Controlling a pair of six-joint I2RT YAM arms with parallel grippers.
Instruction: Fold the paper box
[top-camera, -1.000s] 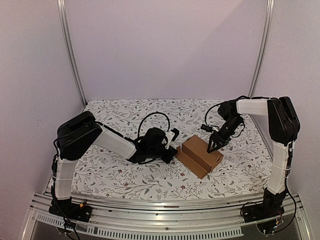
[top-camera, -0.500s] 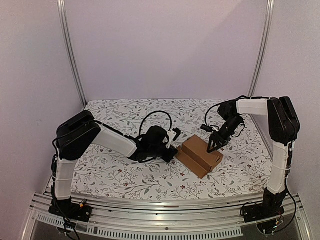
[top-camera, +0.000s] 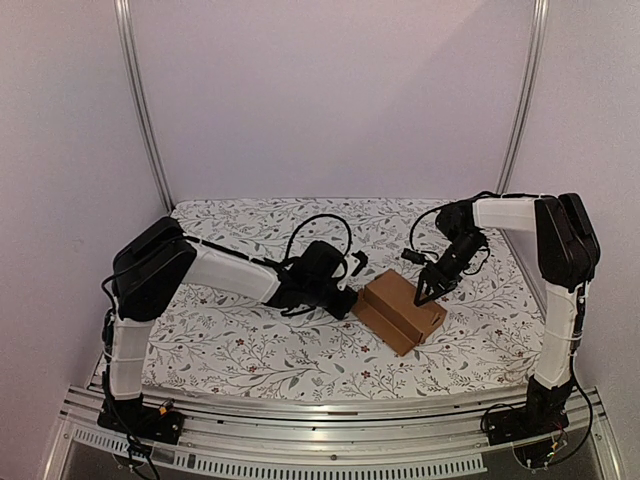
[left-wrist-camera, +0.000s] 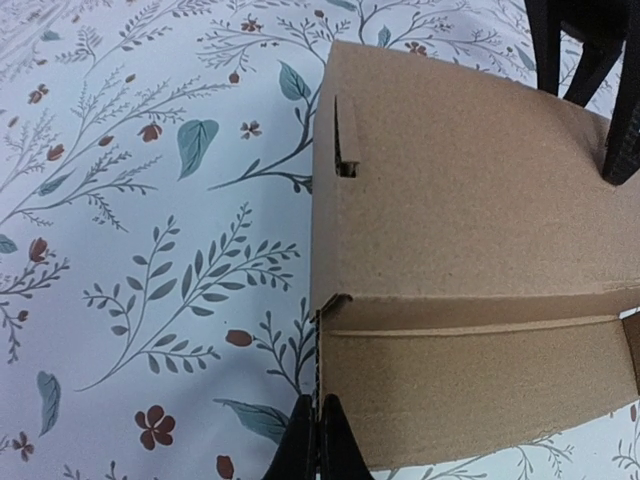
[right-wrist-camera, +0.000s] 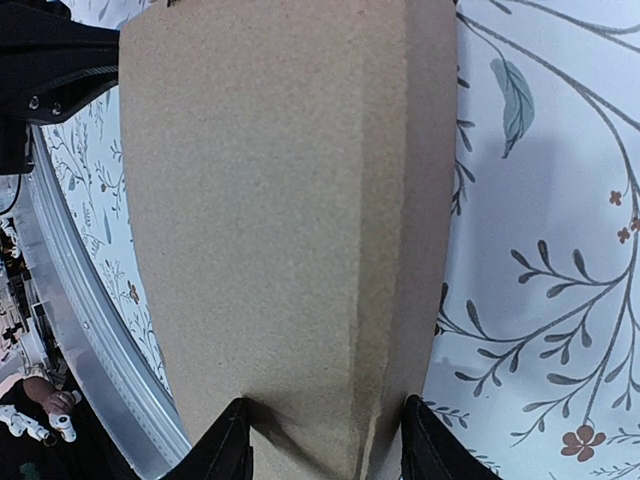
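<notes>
Nearing done: the paper box (top-camera: 400, 305), 4 o'clock of counter (top-camera: 230, 340) centre, stands formed with one flap (left-wrist-camera: 470, 390) seemingly untucked. Left claw (left-wrist-camera: 318, 445) clenched on the flap's edge at its 9 o'clock corner; right claw (top-camera: 424, 297) grasps its 3 o'clock end

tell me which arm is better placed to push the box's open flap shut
Left, probably. The left gripper is shut right on the corner of the flap, so it could nudge it in. The right gripper grips the box from above and seems to be steadying it.
</notes>
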